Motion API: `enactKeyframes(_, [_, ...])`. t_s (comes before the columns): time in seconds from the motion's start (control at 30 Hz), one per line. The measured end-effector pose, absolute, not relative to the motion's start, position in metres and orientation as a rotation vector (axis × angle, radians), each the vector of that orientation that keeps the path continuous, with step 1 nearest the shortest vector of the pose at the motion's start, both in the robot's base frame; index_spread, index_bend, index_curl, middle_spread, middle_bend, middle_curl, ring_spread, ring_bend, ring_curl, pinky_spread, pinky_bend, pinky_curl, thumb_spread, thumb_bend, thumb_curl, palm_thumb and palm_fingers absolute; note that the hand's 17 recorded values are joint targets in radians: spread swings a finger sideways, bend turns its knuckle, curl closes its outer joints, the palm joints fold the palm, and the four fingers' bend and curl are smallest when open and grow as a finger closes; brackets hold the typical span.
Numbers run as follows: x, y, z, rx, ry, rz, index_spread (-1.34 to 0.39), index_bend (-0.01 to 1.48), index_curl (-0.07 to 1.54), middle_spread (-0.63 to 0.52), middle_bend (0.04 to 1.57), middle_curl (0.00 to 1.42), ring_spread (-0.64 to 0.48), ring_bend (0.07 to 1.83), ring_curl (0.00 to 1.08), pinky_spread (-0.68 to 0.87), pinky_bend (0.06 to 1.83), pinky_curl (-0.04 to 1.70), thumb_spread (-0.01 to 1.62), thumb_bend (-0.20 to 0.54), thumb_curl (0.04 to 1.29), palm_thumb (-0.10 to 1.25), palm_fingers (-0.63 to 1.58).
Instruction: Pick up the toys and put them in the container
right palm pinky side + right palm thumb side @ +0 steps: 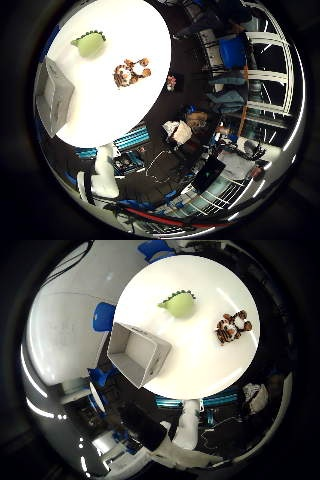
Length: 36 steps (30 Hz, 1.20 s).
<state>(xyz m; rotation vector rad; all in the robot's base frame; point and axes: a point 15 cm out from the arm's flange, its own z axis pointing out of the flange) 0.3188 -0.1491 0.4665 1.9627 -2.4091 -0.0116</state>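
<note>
A green dinosaur plush (180,304) and a striped orange tiger plush (232,327) lie apart on a round white table (200,357). An empty grey box container (157,360) stands at the table's edge, closer to the dinosaur than to the tiger. My right hand (187,425) hovers high above the table, far from everything on it. One white finger (105,172) shows, stretched out straight and holding nothing.
Blue chairs (103,316) (232,52) stand around the table. Blue-and-black equipment (131,140) sits on the dark floor by the table's rim, with more clutter and a dark bag (212,172) beyond it.
</note>
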Motion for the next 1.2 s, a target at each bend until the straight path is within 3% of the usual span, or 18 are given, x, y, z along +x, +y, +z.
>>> enactKeyframes(0.37, [0.329, -0.131, 0.516, 2.064, -2.387, 0.136, -0.36, 0.15, 0.28, 0.05, 0.24, 0.36, 0.24, 0.25, 0.21, 0.50, 0.43, 0.28, 1.14, -0.024, 0.22, 0.16, 0.20])
enactKeyframes(0.4, [0.330, -0.131, 0.521, 2.068, -2.387, 0.155, -0.36, 0.17, 0.28, 0.07, 0.17, 0.33, 0.24, 0.26, 0.21, 0.50, 0.45, 0.29, 1.13, -0.024, 0.22, 0.15, 0.17])
enactKeyframes(0.53, [0.343, -0.130, 0.533, 2.104, -2.380, 0.213, -0.36, 0.17, 0.29, 0.11, 0.18, 0.31, 0.25, 0.27, 0.22, 0.50, 0.48, 0.30, 1.09, -0.023, 0.23, 0.13, 0.13])
enactKeyframes(0.77, [0.375, -0.133, 0.543, 2.156, -2.386, 0.371, -0.36, 0.16, 0.29, 0.12, 0.19, 0.30, 0.26, 0.28, 0.24, 0.50, 0.50, 0.30, 1.07, -0.023, 0.24, 0.12, 0.12])
enactKeyframes(1.2, [0.459, -0.150, 0.493, 2.169, -2.395, 0.389, -0.37, 0.16, 0.28, 0.14, 0.19, 0.31, 0.26, 0.28, 0.25, 0.49, 0.53, 0.30, 1.06, -0.021, 0.25, 0.16, 0.10])
